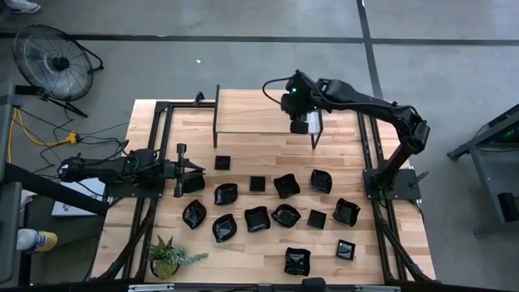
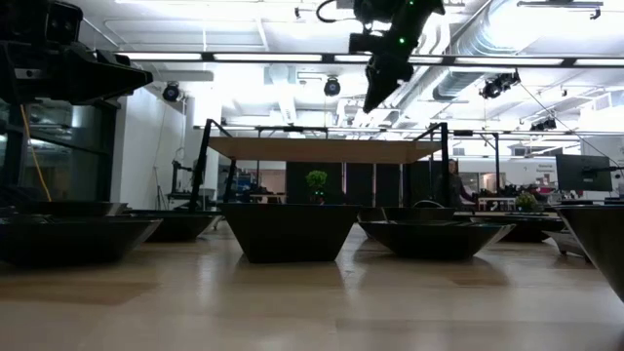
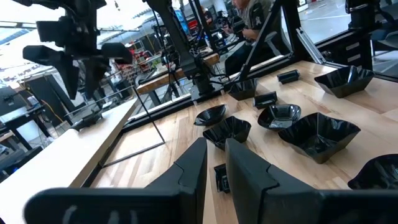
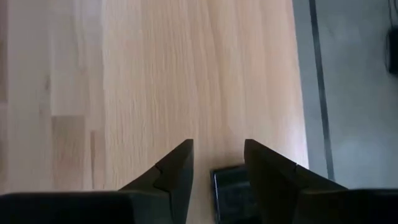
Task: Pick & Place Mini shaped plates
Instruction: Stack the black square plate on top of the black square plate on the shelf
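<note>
While right gripper (image 4: pixel 217 163) hangs over the shelf (image 1: pixel 259 113), fingers parted, small square plate (image 4: pixel 233 190) below, left gripper (image 3: pixel 214 163) nearly closed, empty.

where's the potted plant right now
In the high view the green potted plant stands at the table's near-left corner, on the left arm's side, just below the leftmost black dishes.

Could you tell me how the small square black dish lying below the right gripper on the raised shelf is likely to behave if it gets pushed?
The small square dish looks glossy, so it would probably slide on the smooth wooden shelf. It seems rigid and low, so unlikely to tip. It lies near the shelf's edge, so a push might send it off.
</note>
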`<control>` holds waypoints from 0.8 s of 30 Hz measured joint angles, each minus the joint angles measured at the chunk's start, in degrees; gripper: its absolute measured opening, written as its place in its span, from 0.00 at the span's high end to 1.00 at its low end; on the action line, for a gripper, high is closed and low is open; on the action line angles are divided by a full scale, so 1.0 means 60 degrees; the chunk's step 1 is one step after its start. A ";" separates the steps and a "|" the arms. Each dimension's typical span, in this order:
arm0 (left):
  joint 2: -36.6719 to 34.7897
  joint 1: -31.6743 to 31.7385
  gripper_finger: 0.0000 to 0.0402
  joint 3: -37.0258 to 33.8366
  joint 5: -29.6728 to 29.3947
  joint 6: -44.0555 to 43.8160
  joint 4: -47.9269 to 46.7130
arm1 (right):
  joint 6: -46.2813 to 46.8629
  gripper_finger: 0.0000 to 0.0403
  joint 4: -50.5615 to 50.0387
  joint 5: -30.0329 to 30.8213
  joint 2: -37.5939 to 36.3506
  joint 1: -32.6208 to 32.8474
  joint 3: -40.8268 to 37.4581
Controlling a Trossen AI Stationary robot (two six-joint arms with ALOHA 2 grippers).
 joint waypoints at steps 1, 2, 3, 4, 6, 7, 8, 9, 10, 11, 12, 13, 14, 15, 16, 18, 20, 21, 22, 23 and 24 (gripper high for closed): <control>-0.0002 0.0001 0.86 0.0000 0.0000 -0.0001 0.0000 | -0.0066 0.66 0.0083 -0.0107 0.0000 -0.0030 0.0031; -0.0001 0.0003 0.86 0.0000 0.0000 0.0001 0.0000 | -0.0104 0.67 0.0177 -0.0199 0.0000 -0.0055 0.0061; -0.0001 0.0001 0.86 0.0000 0.0000 0.0002 0.0000 | -0.0103 0.67 0.0246 -0.0325 0.0000 -0.0058 0.0074; 0.0000 -0.0001 0.86 0.0000 0.0000 0.0001 0.0000 | -0.0089 0.67 0.0253 -0.0464 0.0000 -0.0065 0.0074; -0.0003 0.0003 0.86 0.0000 0.0000 0.0000 0.0000 | 0.0116 0.68 0.0238 -0.0779 0.0000 -0.0111 0.0074; -0.0002 0.0002 0.86 0.0000 0.0000 0.0002 0.0000 | 0.0174 0.68 0.0232 -0.0935 0.0000 -0.0124 0.0071; -0.0003 0.0001 0.86 0.0000 0.0000 0.0001 0.0000 | 0.0190 0.68 0.0183 -0.1086 0.0000 -0.0137 0.0070; -0.0004 0.0002 0.86 0.0000 0.0000 0.0003 0.0000 | 0.0195 0.68 0.0106 -0.1207 0.0000 -0.0144 0.0070; 0.0000 0.0002 0.86 0.0000 0.0000 -0.0001 0.0000 | 0.0194 0.68 -0.0001 -0.1327 0.0000 -0.0146 0.0070; -0.0002 0.0003 0.86 0.0000 0.0000 0.0002 0.0000 | 0.0187 0.68 -0.0147 -0.1424 0.0000 -0.0146 0.0070; -0.0001 0.0003 0.86 0.0000 0.0000 -0.0001 0.0000 | 0.0172 0.68 -0.0330 -0.1533 0.0000 -0.0146 0.0070; -0.0001 0.0001 0.86 0.0000 0.0000 -0.0001 0.0000 | 0.0163 0.68 -0.0559 -0.1638 0.0000 -0.0142 0.0066; -0.0003 0.0001 0.86 0.0000 0.0000 0.0000 0.0000 | 0.0168 0.68 -0.0836 -0.1721 0.0000 -0.0101 0.0066; -0.0001 0.0003 0.86 0.0000 -0.0002 0.0000 0.0000 | 0.0189 0.68 -0.1167 -0.1772 0.0000 -0.0038 0.0066; -0.0003 0.0000 0.86 0.0000 0.0000 -0.0001 0.0000 | 0.0207 0.68 -0.1545 -0.1768 0.0000 0.0048 0.0066; 0.0000 -0.0001 0.86 0.0000 0.0000 0.0001 0.0000 | 0.0433 0.68 -0.2264 -0.1650 0.0000 0.0330 0.0066; 0.0000 -0.0001 0.86 0.0000 0.0000 -0.0001 0.0000 | 0.0783 0.68 -0.2983 -0.1507 0.0000 0.0710 0.0060; -0.0004 0.0003 0.86 0.0000 0.0000 0.0003 0.0000 | 0.1017 0.68 -0.3321 -0.1445 0.0000 0.0931 0.0055; -0.0001 0.0000 0.86 0.0000 -0.0001 0.0000 0.0000 | 0.1335 0.68 -0.3595 -0.1347 0.0000 0.1186 0.0055; -0.0003 0.0002 0.86 0.0000 0.0000 -0.0001 0.0000 | 0.1686 0.68 -0.3784 -0.1298 0.0000 0.1451 0.0055; 0.0000 0.0001 0.86 0.0000 0.0000 0.0000 0.0000 | 0.2052 0.68 -0.3968 -0.1308 0.0000 0.1727 0.0055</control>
